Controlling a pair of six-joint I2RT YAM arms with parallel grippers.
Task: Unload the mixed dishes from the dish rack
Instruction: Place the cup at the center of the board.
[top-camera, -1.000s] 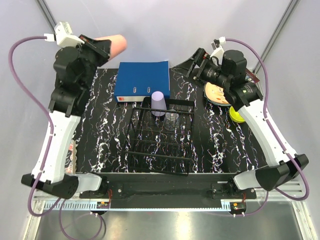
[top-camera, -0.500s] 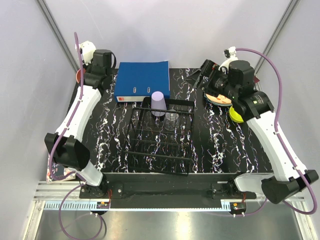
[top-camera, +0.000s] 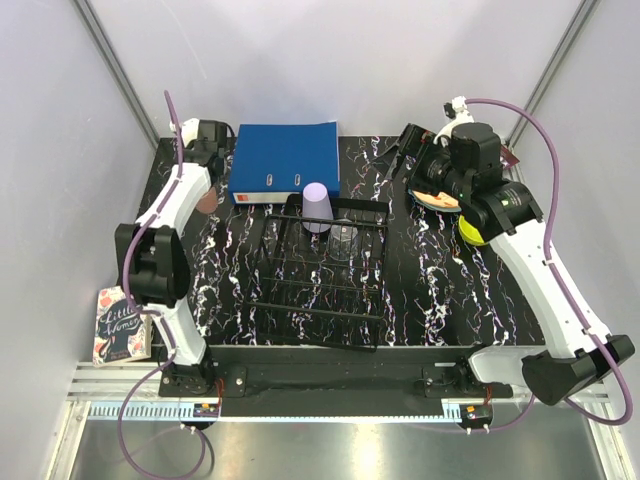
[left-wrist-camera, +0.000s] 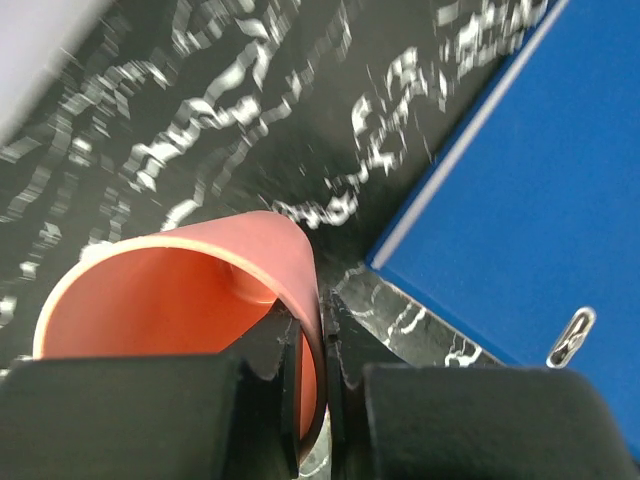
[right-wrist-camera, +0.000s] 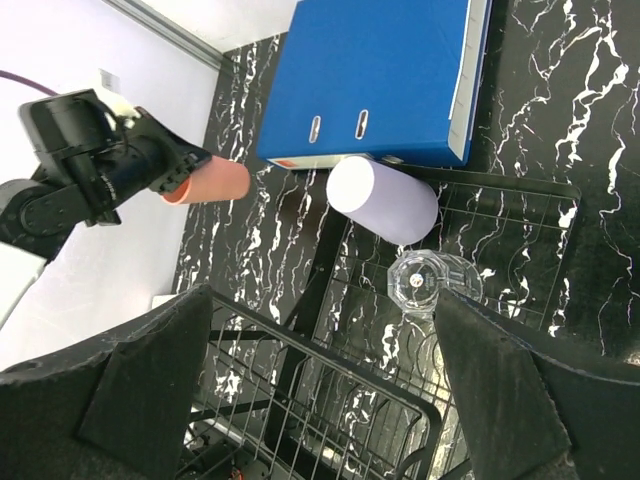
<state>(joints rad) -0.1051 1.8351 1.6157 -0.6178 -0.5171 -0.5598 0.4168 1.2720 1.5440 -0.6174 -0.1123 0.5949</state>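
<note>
The left tool (left-wrist-camera: 312, 345) is pinching the rim of the pink cup (left-wrist-camera: 170, 290), one finger inside and one outside. It is holding the cup tilted over the worktop (left-wrist-camera: 200, 120), just beside the binder (left-wrist-camera: 530, 180) and outside the rack (top-camera: 320, 270). The right tool (right-wrist-camera: 325, 310) is gaping wide, gripping nothing, near the rack's far right corner. The lilac cup (right-wrist-camera: 385, 200) and glass (right-wrist-camera: 420, 280) are sitting in the rack. The plates (top-camera: 433, 197) and bowl (top-camera: 470, 233) are lying on the worktop under the right arm.

Lilac cup (top-camera: 318, 208), glass (top-camera: 343, 240) in blk rack (top-camera: 315, 290); salmon cup (left-wrist-camera: 170, 290) outside
</note>
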